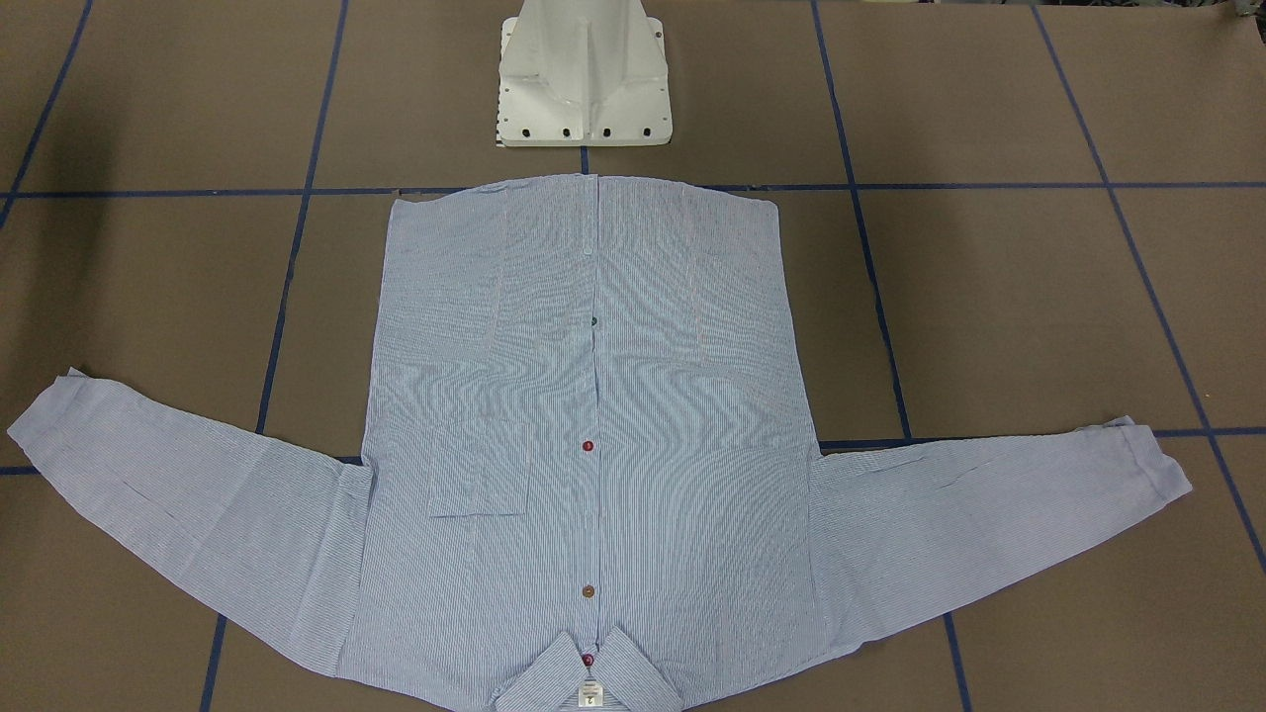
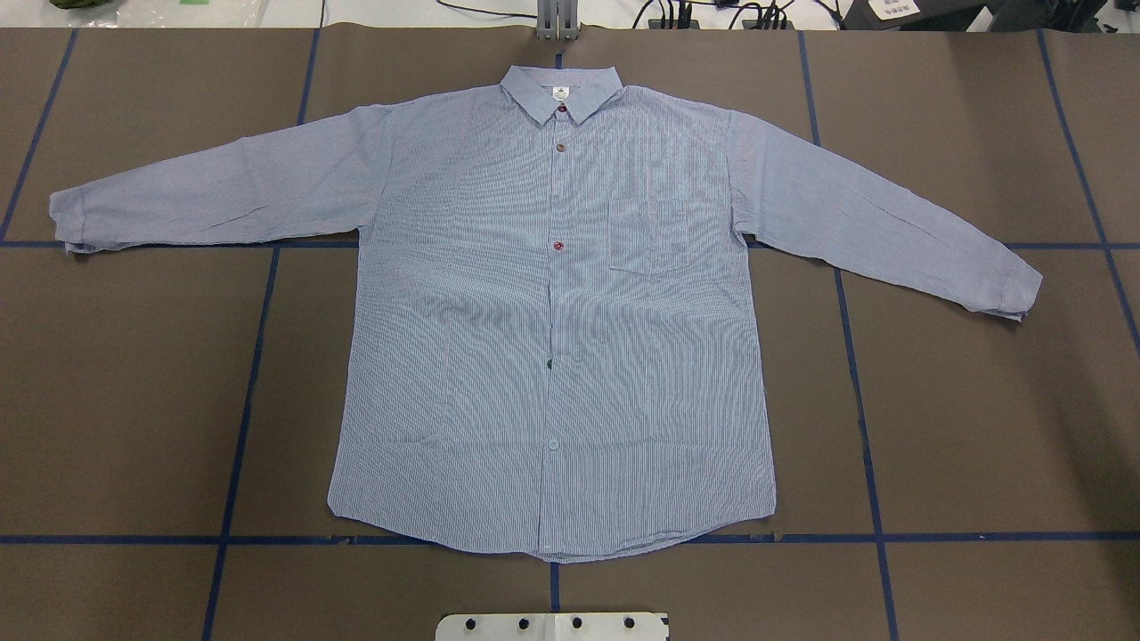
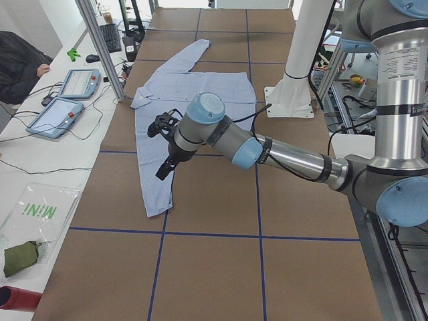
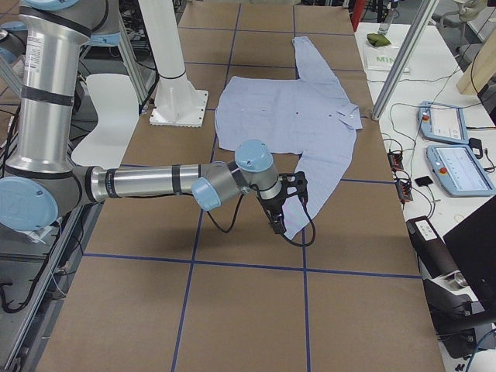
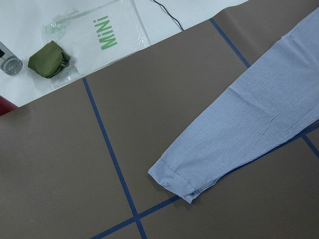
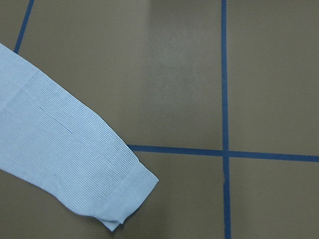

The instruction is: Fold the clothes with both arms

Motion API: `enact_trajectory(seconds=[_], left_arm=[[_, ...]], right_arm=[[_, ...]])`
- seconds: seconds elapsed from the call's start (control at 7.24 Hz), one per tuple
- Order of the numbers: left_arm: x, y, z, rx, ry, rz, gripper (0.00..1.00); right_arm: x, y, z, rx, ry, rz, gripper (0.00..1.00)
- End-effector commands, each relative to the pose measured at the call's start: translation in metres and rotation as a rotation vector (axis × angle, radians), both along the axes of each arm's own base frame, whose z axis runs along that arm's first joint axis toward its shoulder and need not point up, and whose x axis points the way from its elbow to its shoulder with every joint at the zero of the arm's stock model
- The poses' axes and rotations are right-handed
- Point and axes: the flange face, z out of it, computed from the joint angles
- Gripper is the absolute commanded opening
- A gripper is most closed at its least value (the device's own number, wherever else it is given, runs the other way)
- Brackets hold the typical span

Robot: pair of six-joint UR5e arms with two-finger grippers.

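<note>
The light blue striped shirt (image 2: 552, 312) lies flat on the brown table, front up and buttoned, with both sleeves spread out; it also shows in the front-facing view (image 1: 593, 415). Neither arm shows in the overhead or front-facing views. In the exterior left view my left gripper (image 3: 165, 167) hovers above the near sleeve, short of its cuff (image 5: 182, 184). In the exterior right view my right gripper (image 4: 275, 221) hovers by the other sleeve's cuff (image 6: 124, 199). I cannot tell whether either gripper is open or shut.
The white pedestal base (image 1: 584, 79) stands at the shirt's hem side. Blue tape lines cross the table. A side bench holds teach pendants (image 3: 67, 100), a clear bag and a green pouch (image 5: 47, 59). A person (image 3: 20, 63) sits by that bench.
</note>
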Motion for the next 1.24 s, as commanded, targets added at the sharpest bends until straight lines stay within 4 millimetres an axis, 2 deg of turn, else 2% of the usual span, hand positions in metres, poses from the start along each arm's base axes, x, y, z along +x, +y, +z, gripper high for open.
enact_trajectory(seconds=[0.0, 0.28, 0.55, 0.83, 0.97, 1.11], left_arm=[[0.000, 0.001, 0.000, 0.009, 0.000, 0.002, 1.00], [0.001, 0.001, -0.001, 0.015, -0.001, 0.004, 1.00], [0.000, 0.002, -0.002, 0.016, -0.001, 0.002, 1.00], [0.000, 0.002, -0.002, 0.016, -0.001, 0.002, 1.00], [0.001, 0.001, -0.002, 0.016, -0.001, 0.004, 1.00], [0.000, 0.002, -0.002, 0.016, -0.001, 0.002, 1.00]], right_arm=[[-0.066, 0.000, 0.022, -0.019, -0.079, 0.111, 0.99], [-0.120, 0.007, 0.033, -0.024, -0.098, 0.176, 0.99], [-0.143, 0.013, 0.064, -0.021, -0.072, 0.197, 0.95], [-0.172, 0.019, 0.067, -0.005, -0.060, 0.209, 0.77], [-0.177, 0.021, 0.072, -0.008, -0.052, 0.204, 0.71], [-0.178, 0.023, 0.081, -0.017, -0.037, 0.202, 0.70]])
